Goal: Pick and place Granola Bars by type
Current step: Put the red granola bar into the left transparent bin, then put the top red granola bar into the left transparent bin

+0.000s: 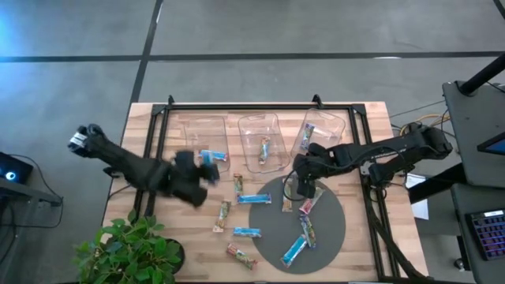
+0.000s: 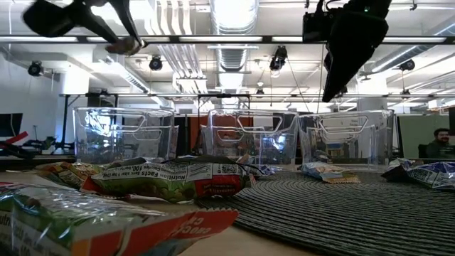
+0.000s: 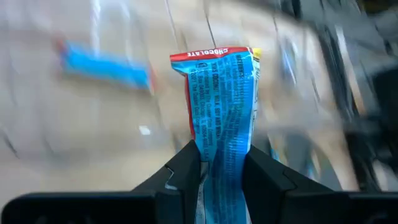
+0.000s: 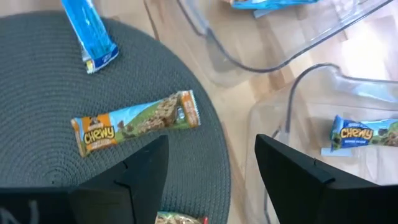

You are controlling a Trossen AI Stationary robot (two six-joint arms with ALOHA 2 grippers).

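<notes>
Wooden counter (image 1: 355, 229): your left end effector (image 3: 221, 163) is clamped on a blue bar (image 3: 222, 106), so carry it to the left bin (image 1: 197, 130). Your right end effector (image 4: 211, 163), fingers apart, hovers over the mat (image 1: 331, 229).

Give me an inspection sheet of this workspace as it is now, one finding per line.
Surface: wooden table, round grey mat.
Job's things: three clear bins; granola bars scattered on table and mat.
Clutter: potted plant.
Grippers: left tool shut on blue bar; right tool open above the mat's Chewy bar.
Cables: wires off the table's right side.
Surroundings: person seated far behind.
</notes>
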